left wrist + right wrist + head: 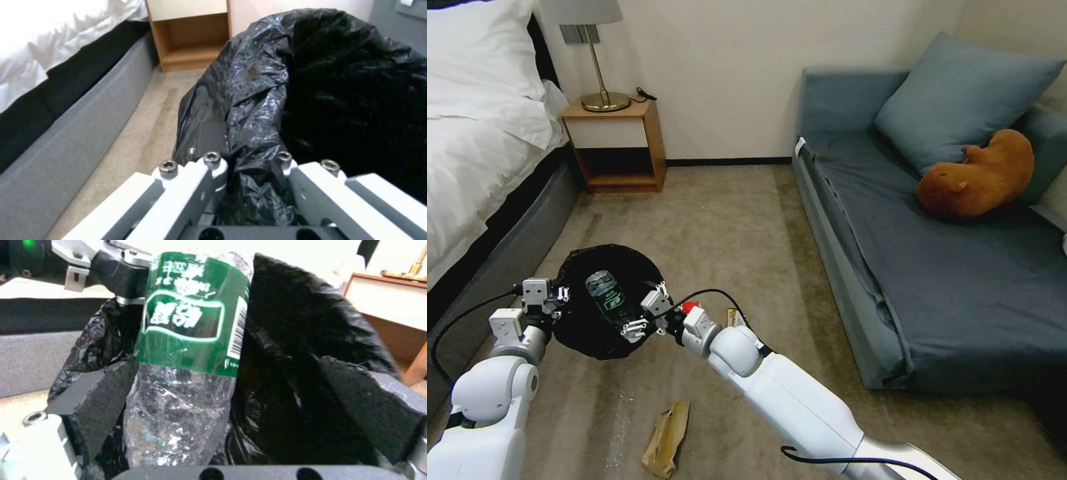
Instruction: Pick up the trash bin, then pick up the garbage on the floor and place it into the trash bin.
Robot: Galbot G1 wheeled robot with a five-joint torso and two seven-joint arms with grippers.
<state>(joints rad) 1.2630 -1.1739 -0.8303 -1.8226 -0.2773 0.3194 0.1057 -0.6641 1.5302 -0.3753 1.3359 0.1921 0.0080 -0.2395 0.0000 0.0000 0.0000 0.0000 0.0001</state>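
Left gripper [249, 166] clamps trash bin [602, 303] rim; right gripper [240, 390] spread wide, bottle [186, 350] against 1 pad.

trash bin [602, 333]: round, lined with crinkly black bag, mouth open upward, held off carpet by rim, between bed and sofa. clear bottle [606, 293], green label: lies tilted in bin mouth, crumpled clear body; in right wrist view bottle [186, 350] rests against one black pad, other pad apart from it. crumpled brown paper wrapper [666, 438]: flat on carpet, well apart from bin. small red piece [691, 306] and gold-brown wrapper [732, 317]: on carpet just beside bin, mostly hidden.
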